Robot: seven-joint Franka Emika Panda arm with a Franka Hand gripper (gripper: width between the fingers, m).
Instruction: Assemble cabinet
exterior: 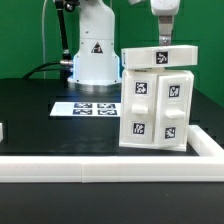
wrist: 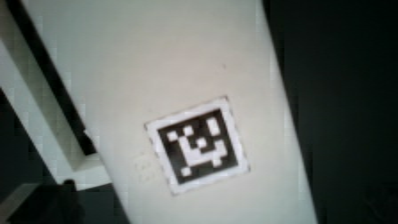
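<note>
Cabinet stands upright in tabletop corner on exterior view's right, set against border rail, likely so rail braces it during assembly. Hand hangs just above top panel, spread wide, empty. Hand's upper part cut off by frame; whether fingertips touch panel cannot be told; wrist view shows blurred stretch of that panel and tag

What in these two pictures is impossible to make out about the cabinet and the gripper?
1. Exterior view: the gripper is cut off by the top edge; whether it touches the cabinet is too small to tell.
2. Exterior view: the cabinet's back and inside are hidden by its own front.
3. Wrist view: a blurred white panel with one tag crosses the frame; which panel is unclear.
</note>
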